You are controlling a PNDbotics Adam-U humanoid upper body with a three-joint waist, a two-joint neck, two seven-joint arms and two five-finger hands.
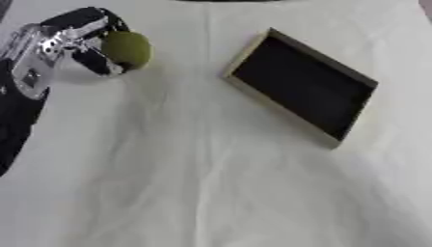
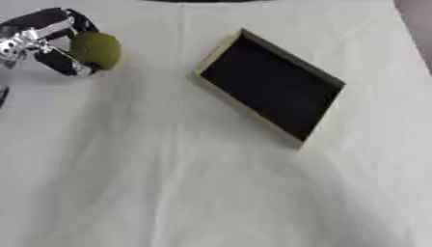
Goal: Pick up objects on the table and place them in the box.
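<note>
White cloth [image 1: 211, 193] foremost; left robot hand [image 1: 80, 41] curls round green ball [image 1: 128, 48], left of box [image 1: 303, 84].

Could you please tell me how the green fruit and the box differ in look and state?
The green fruit is round and olive; the box is flat, rectangular and dark inside. The left robot hand curls round the fruit; nothing touches the box. Both are over the white cloth.
</note>
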